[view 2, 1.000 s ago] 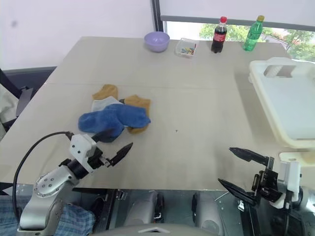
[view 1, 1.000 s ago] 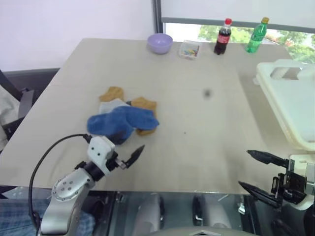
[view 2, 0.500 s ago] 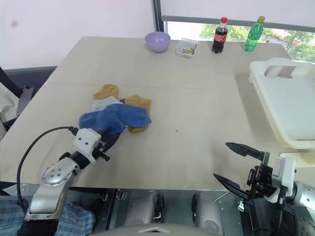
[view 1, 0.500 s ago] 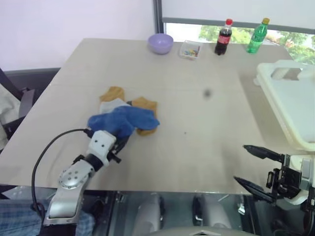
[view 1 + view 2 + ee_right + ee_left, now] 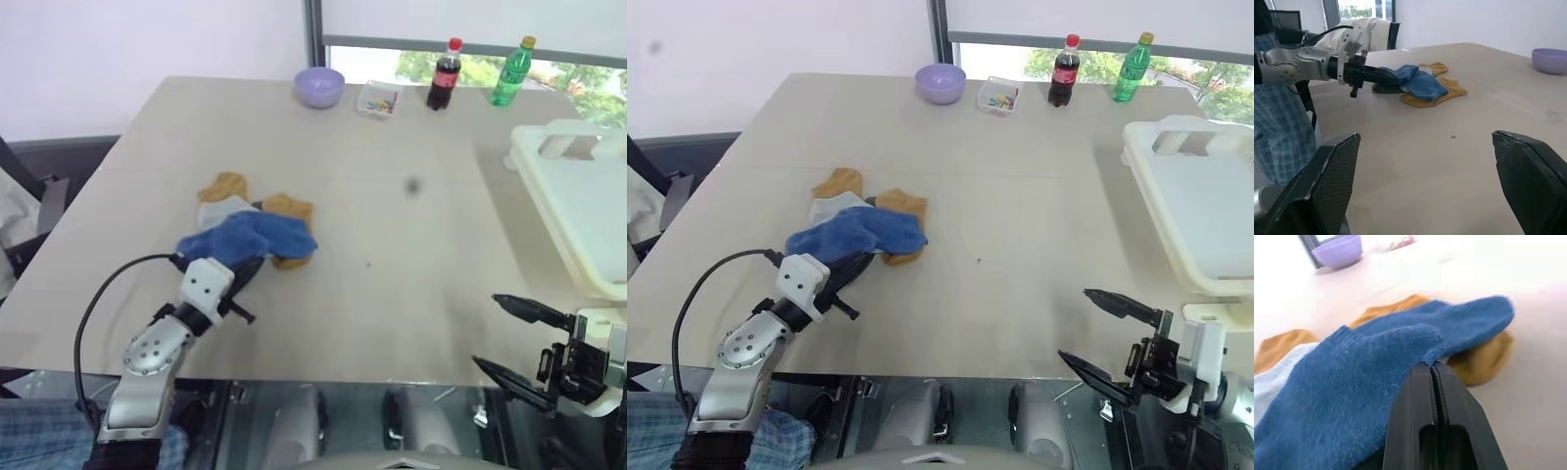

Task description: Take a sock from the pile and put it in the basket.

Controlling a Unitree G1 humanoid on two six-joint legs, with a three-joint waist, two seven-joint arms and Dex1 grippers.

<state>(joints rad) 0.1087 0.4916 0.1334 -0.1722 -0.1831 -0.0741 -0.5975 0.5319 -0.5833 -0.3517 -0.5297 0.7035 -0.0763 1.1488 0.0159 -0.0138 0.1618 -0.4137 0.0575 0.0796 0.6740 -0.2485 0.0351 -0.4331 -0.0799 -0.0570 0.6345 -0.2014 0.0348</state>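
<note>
Blue sock: the top one [image 5: 250,238] of the pile [image 5: 245,227], which lies on the near left part of the table [image 5: 392,225]; mustard and pale grey socks sit under and behind it.
Left gripper: its tip [image 5: 1433,366] is pressed shut with a fold of the blue sock's edge caught between the fingers, low at the near side of the heap.
Right gripper: jaws spread wide [image 5: 517,341], holding nothing, hanging off the near right edge of the table.
Doing the step well: I judge the pinch takes only a thin fold, so a slow straight lift would test whether it holds; rise until the toe hangs free of the mustard sock [image 5: 290,211] before swinging across.
Risk: the sock is fuzzy and draped over the others, so a neighbour may drag along.
Basket: the cream-white one [image 5: 578,211] stands at the far right edge, well apart from the pile, with bare table between.
Other things: a lilac bowl [image 5: 319,85], a small clear tray [image 5: 377,98], a cola bottle [image 5: 444,73] and a green bottle [image 5: 509,70] line the far edge, well off the path.
In the way: only the right gripper, near the basket's near corner; the carry should pass beyond it.
</note>
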